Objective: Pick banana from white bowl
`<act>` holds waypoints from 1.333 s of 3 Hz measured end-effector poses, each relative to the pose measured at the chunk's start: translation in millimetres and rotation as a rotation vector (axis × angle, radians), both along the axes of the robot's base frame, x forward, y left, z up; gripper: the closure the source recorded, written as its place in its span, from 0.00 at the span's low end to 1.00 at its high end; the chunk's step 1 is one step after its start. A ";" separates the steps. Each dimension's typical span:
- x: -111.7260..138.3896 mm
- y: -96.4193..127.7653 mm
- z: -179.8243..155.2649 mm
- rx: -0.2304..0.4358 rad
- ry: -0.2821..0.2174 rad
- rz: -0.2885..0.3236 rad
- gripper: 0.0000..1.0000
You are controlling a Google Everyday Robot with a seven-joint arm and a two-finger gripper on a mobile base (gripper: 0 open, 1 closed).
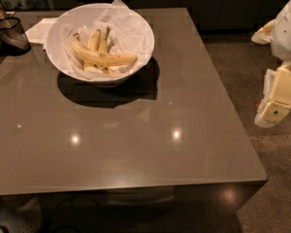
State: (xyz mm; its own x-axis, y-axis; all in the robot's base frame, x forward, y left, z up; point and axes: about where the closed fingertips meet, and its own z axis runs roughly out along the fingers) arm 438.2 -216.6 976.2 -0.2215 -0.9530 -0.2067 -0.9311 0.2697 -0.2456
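The white bowl (146,42) stands at the back left of the grey table, lined with crumpled white paper. The banana (104,58), long, curved and yellow with a dark stem end at its left, lies across the bowl in front. Two shorter, paler bananas (98,40) lie behind it, stems pointing up. My gripper (273,111), cream and white, hangs at the right edge of the view, beyond the table's right edge and far from the bowl, holding nothing that I can see.
The grey table (136,144) is glossy with light reflections. A flat white paper sheet (39,30) lies left of the bowl. A dark object (7,33) stands at the back left corner. Speckled floor lies to the right.
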 end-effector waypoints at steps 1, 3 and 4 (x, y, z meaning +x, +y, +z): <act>3.2 2.8 3.9 0.008 -0.004 -0.007 0.00; 37.7 33.6 9.6 -0.010 0.024 0.045 0.00; 40.0 36.2 12.4 -0.005 0.007 0.047 0.00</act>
State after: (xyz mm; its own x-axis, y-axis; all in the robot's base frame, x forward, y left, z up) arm 478.1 -180.4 988.6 -0.1776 -0.9634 -0.2006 -0.9445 0.2241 -0.2402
